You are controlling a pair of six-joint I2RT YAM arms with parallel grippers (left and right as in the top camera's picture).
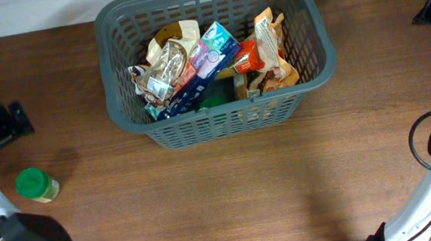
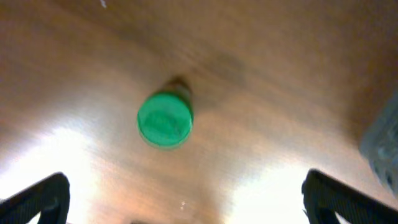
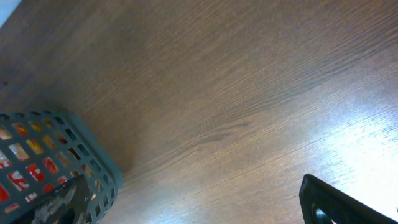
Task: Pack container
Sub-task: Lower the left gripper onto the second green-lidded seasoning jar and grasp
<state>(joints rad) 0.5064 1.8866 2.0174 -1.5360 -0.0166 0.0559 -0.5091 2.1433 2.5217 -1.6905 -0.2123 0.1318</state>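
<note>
The container [image 1: 224, 123], one grey basket heaped with several packets [image 1: 207, 58], sits on the table [image 1: 211, 206]; one green-lidded jar [image 1: 36, 184] stands well left of it; left claw [image 2: 185, 199] and right claw [image 3: 193, 196] both gape, released

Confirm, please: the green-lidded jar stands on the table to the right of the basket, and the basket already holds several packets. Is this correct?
Not fully. The green-lidded jar stands on the table to the left of the basket, not to the right, as the overhead view shows. The basket does hold several packets.
</note>
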